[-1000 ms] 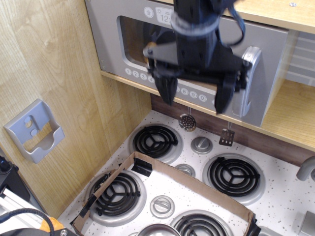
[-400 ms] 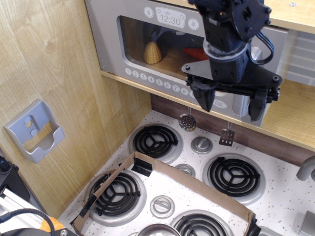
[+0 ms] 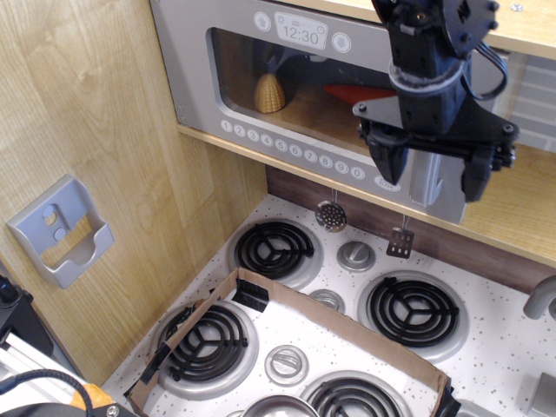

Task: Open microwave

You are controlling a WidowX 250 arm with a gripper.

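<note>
Nearest us lay a cardboard tray [image 3: 347, 326] across the stove burners [image 3: 274, 248]. Above them hung our tool [image 3: 432, 174], fingers spread wide and empty, straddling the upright silver handle [image 3: 430, 187] at the door's right edge. Behind it, the microwave [image 3: 252, 52] sat on the shelf, door shut. We judged the handle's long axis vertical, directly behind the tool.

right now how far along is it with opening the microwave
Done: the gripper is in front of the silver handle on the right side of the microwave, jaws spread.
In hand: lining up on the handle; no grasp is visible.
Left: close on the handle and pull. The door looks shut, with the yellow cone behind the window.
</note>
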